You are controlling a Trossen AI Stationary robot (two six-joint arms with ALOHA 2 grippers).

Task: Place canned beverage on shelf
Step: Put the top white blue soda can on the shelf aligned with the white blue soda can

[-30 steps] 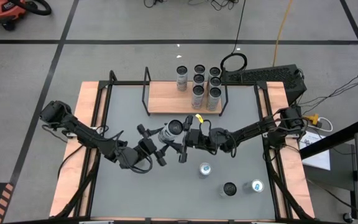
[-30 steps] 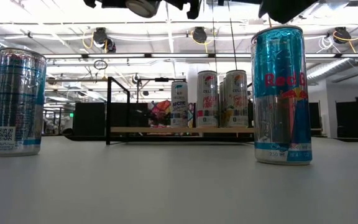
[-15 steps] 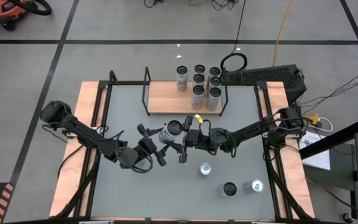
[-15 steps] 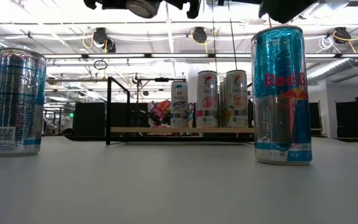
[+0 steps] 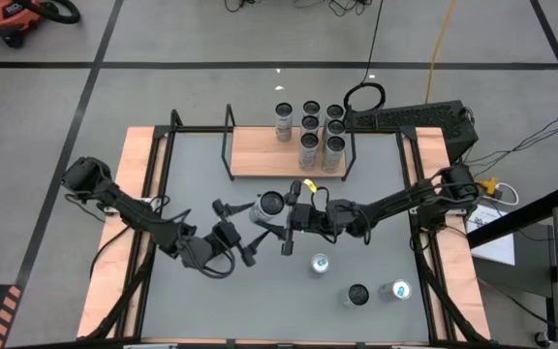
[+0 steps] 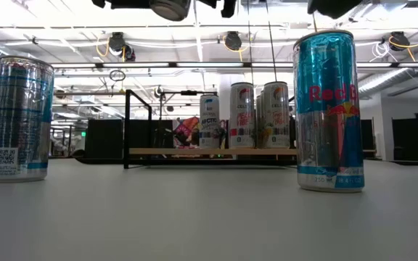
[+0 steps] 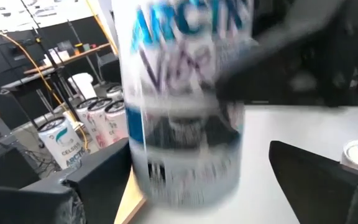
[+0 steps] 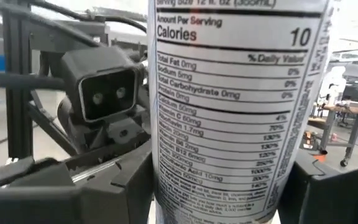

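Right gripper (image 5: 281,215): above the middle of the table (image 5: 201,165), jaws closed on the can (image 5: 269,203). Holds it clear of the surface and roughly upright, lid facing the overhead camera. In the right wrist view, the can (image 8: 235,112) fills the frame between that gripper's two fingers, nutrition panel facing the lens.

Left gripper (image 5: 234,233): just beside the can, on the side away from the right gripper. Jaws wide; one fingertip at the can's edge in the overhead view. In the left wrist view, the can (image 7: 185,106) is blurred and stands between the two dark fingers (image 7: 316,174), with a clear gap at one side. Contact at the other side: cannot tell.

Low view: only the bottom of the can (image 6: 169,7) in sight, at the upper edge, well above the surface.

Shelf (image 5: 269,153): at the far edge of the table, well apart from the held can. Light wood board, black rod frame at its ends. Carries seven cans (image 5: 313,131), upright, grouped at the end nearer the right arm; other half of the board bare. Also seen in the low view (image 6: 209,151), far across the surface.

Three loose cans (image 5: 357,295): upright on the table near the front, on the right arm's side, apart from both grippers.
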